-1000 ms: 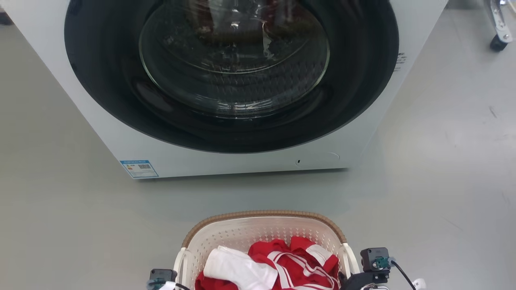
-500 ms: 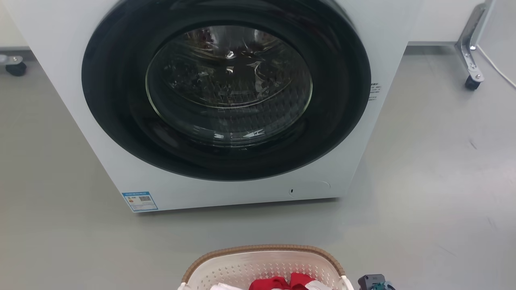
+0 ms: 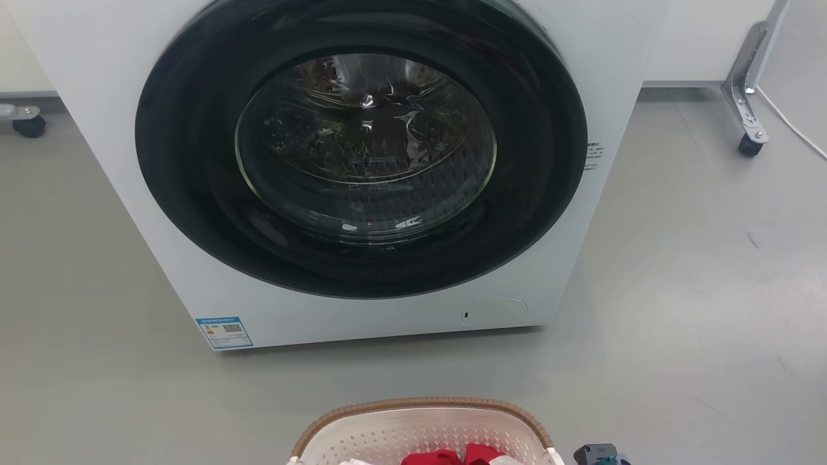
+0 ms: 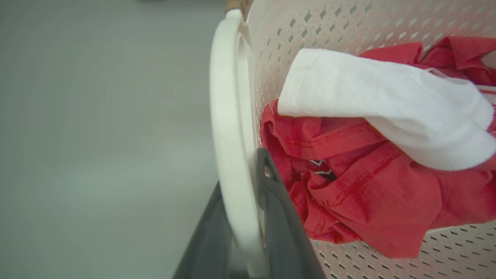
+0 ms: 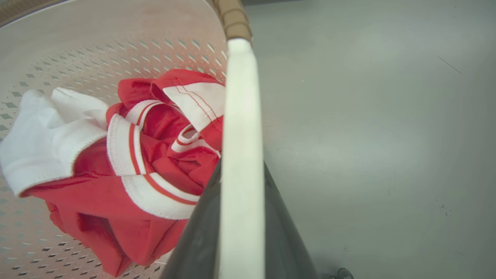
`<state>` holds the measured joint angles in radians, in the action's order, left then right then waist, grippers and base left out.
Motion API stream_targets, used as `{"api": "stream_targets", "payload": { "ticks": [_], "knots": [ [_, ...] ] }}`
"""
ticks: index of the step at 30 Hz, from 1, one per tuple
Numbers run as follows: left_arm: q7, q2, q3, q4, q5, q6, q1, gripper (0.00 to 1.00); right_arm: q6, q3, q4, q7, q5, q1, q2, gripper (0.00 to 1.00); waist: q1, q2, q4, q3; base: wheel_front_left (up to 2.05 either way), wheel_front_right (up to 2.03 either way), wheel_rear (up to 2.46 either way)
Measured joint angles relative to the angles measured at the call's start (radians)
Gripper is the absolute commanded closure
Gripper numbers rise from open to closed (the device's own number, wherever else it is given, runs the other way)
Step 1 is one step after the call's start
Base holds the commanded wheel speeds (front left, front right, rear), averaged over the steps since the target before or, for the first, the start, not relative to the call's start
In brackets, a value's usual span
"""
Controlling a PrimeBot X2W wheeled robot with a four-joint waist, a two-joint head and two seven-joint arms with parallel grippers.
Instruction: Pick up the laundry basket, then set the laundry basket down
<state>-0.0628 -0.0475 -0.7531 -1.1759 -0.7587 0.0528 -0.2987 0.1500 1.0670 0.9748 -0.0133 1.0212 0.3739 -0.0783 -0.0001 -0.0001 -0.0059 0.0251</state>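
Observation:
The laundry basket (image 3: 420, 408) shows its brown woven-look rim and cream perforated wall at the bottom middle of the head view, in front of the washing machine. In the left wrist view my left gripper (image 4: 242, 170) is shut on one white side handle (image 4: 228, 116), a dark finger on each side. In the right wrist view my right gripper (image 5: 242, 166) is shut on the other handle (image 5: 240, 116) in the same way. Red clothes (image 4: 368, 186) and a white garment (image 4: 379, 100) lie inside. I cannot tell whether the basket touches the floor.
A white front-loading washing machine (image 3: 97, 129) with a closed round glass door (image 3: 365, 142) stands just beyond the basket. A metal leg on a caster (image 3: 746, 97) and a white cable (image 3: 791, 126) are at the far right, another caster (image 3: 26, 123) at the far left. Grey floor lies on both sides.
The whole head picture has slid downward, so the camera has moved: more of the washing machine shows and less of the basket. Both wrist modules have dropped toward the bottom edge.

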Motion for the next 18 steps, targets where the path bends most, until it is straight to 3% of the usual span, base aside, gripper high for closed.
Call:
{"api": "stream_targets", "payload": {
  "ticks": [18],
  "knots": [
    [0.004, -0.002, -0.015, 0.000, -0.033, 0.005, 0.001, 1.00, 0.000, 0.034, 0.004, 0.006, 0.044, 0.002, -0.001, 1.00, 0.0000, 0.0001, 0.004, -0.003, 0.00, 0.00, 0.00]
  ]
}}
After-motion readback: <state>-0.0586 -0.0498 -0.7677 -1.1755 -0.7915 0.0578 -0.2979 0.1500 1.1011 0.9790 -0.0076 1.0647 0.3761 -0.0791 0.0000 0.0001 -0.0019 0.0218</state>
